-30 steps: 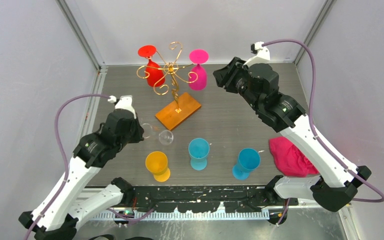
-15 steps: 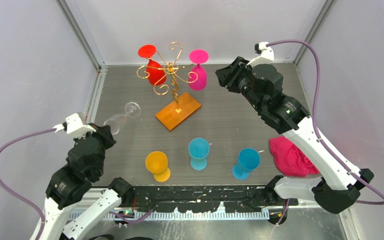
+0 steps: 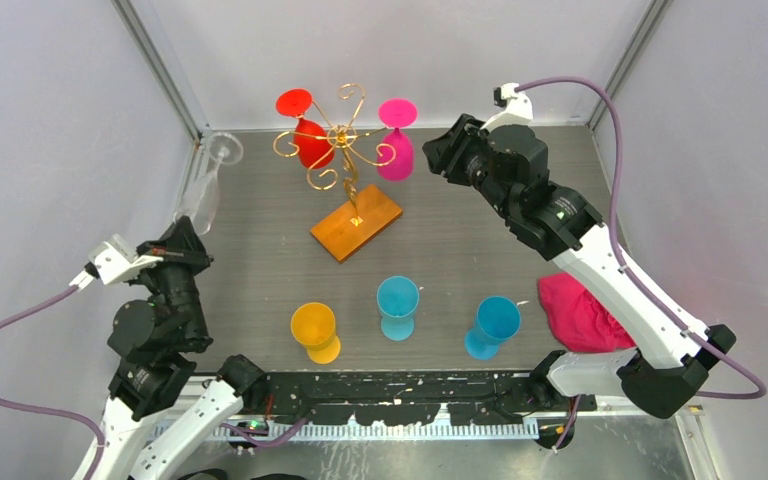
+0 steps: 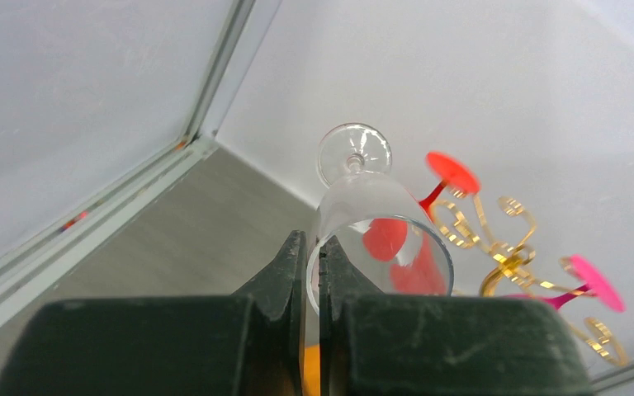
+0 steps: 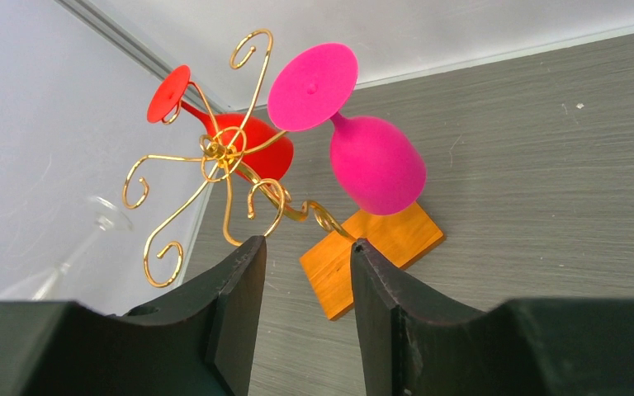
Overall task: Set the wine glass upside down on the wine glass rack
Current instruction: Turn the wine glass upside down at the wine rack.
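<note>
A clear wine glass point(image 3: 203, 188) is held in the air at the far left, foot pointing toward the back wall. My left gripper point(image 3: 182, 236) is shut on its rim. In the left wrist view the jaws pinch the glass wall point(image 4: 367, 210), one finger inside the bowl. The wine glass rack point(image 3: 338, 138), gold wire on an orange-brown base point(image 3: 356, 224), stands at the back centre, right of the glass. A red glass point(image 3: 309, 146) and a pink glass point(image 3: 396, 152) hang upside down on it. My right gripper point(image 3: 440, 152) hovers open beside the pink glass, its jaws point(image 5: 304, 242) holding nothing.
Along the near edge stand a yellow glass point(image 3: 315, 329), a teal glass point(image 3: 397, 301) and a blue glass point(image 3: 494, 323). A pink cloth point(image 3: 580, 313) lies at the near right. Frame posts and white walls close in the table on the left, back and right.
My left arm pulled back and swung left, carrying the clear glass from near the table's middle up to the far-left side. The right arm barely shifted.
</note>
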You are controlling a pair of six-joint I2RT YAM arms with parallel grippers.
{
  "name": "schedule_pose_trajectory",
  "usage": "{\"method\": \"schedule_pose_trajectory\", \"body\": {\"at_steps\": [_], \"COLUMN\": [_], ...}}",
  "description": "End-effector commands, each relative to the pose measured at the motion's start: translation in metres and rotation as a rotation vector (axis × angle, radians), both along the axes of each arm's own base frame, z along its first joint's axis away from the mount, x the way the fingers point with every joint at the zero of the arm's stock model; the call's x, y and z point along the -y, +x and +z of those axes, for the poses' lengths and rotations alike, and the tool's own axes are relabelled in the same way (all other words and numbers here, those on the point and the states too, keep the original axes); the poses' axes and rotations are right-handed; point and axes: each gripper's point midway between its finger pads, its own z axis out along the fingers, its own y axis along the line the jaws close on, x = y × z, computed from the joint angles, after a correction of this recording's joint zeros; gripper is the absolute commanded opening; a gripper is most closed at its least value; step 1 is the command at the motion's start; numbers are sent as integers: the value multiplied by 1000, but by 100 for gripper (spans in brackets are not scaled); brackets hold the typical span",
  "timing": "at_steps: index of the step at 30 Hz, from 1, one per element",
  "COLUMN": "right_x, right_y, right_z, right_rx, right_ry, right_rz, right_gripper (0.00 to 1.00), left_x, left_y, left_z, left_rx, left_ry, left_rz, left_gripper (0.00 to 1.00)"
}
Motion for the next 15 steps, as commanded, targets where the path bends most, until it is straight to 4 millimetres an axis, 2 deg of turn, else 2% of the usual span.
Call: {"method": "schedule_pose_trajectory", "body": {"at_steps": [1,9,15], "right_x": [-8,-22,-37], "right_y": [-1,-5,-14], "right_z": [33,48,71], "right_rx": [66,85,128], "right_ry": [78,148,240], "right_rz": [30,97,189], "right_gripper": [49,50,51], "left_x": [-2,24,52], "left_y": [-12,-20,-27], "left_z": [80,141,171], "left_rx": [309,524,645], "left_ry": [-60,2,27], "left_rz": [-25,-166,-304], "left_gripper": [1,1,1]}}
